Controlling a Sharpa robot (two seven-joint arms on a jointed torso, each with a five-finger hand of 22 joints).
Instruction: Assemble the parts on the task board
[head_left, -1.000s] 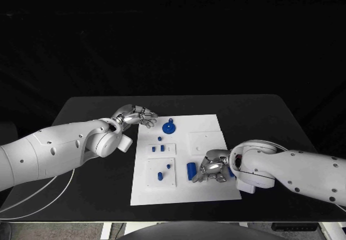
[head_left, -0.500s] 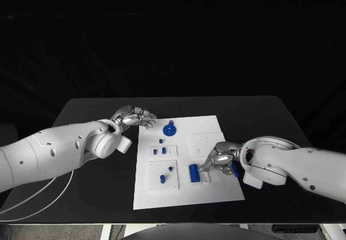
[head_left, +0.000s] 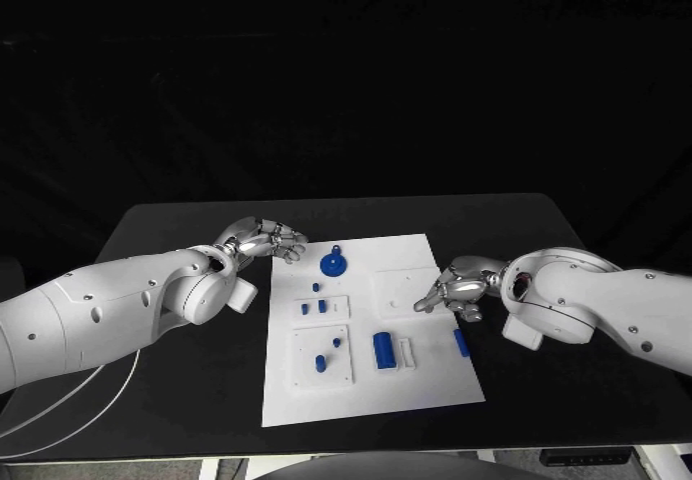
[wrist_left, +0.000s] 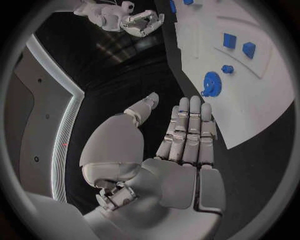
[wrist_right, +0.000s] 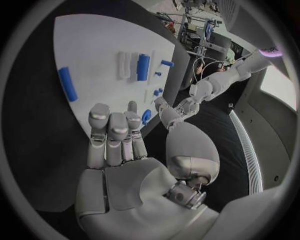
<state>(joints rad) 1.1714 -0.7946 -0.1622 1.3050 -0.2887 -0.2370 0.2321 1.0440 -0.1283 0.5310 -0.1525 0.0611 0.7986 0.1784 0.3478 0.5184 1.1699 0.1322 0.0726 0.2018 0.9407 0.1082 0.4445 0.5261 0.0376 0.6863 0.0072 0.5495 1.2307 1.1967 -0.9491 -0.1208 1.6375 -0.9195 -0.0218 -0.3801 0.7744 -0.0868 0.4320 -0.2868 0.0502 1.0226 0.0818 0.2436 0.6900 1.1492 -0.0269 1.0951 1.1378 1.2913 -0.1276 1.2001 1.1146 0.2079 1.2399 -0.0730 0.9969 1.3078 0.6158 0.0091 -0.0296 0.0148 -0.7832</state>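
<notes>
The white task board (head_left: 392, 393) lies mid-table. On it are a round blue part with a tab (head_left: 333, 264), several small blue parts (head_left: 315, 307) in raised white blocks, a thick blue cylinder (head_left: 384, 350) and a slim blue bar (head_left: 460, 343) by the right edge. My right hand (head_left: 454, 285) hovers over the board's right edge, behind the bar, fingers partly curled and holding nothing (wrist_right: 115, 145). My left hand (head_left: 267, 242) is off the board's far left corner, near the round part (wrist_left: 211, 83), fingers straight and holding nothing (wrist_left: 184, 145).
A white strip (head_left: 405, 352) lies beside the blue cylinder. The black table (head_left: 548, 240) has bare room on both sides of the board and behind it. My left forearm (head_left: 130, 300) crosses the table's left side.
My right hand has moved from the board's front, beside the blue cylinder, back along the right edge, uncovering the slim blue bar. The left hand has barely moved.
</notes>
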